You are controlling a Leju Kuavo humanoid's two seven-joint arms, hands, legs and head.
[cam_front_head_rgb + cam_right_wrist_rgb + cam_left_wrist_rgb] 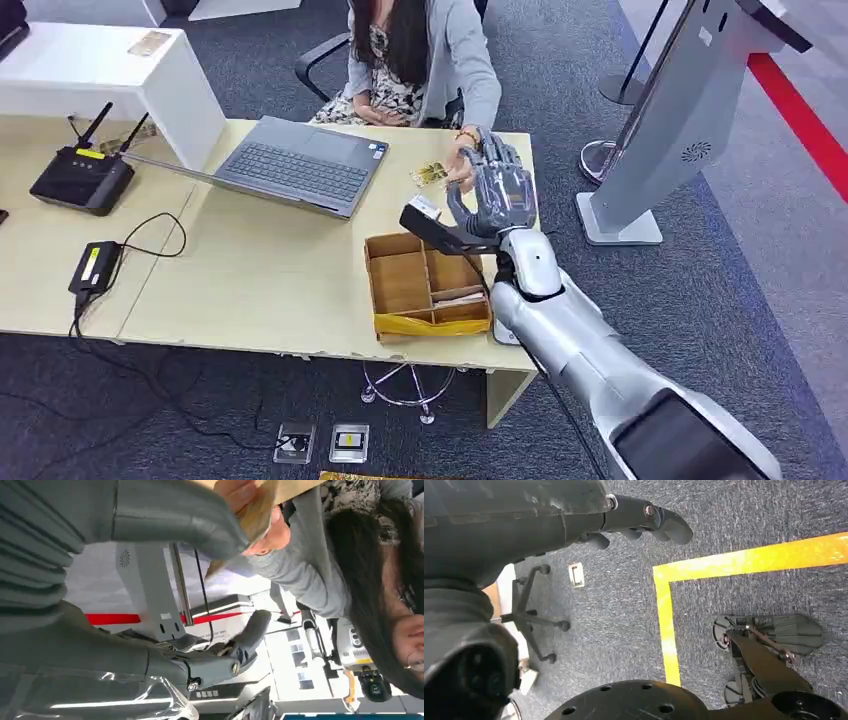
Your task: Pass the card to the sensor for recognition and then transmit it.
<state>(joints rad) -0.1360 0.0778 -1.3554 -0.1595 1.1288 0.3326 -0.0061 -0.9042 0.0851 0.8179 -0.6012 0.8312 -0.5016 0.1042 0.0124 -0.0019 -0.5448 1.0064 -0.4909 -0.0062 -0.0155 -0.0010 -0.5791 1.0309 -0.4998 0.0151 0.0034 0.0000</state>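
No text, brand or number can be read. A yellow label on the black router [82,177], another on the power adapter [95,266], and a white strip of characters under the kiosk [207,694] are too small or blurred.

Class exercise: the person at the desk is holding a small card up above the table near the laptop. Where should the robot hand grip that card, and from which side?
The card is held up off the table, so its faces can be pinched. Probably best: approach from the robot's side, the edge away from the person's hand, then pinch that free edge with the right robot hand.
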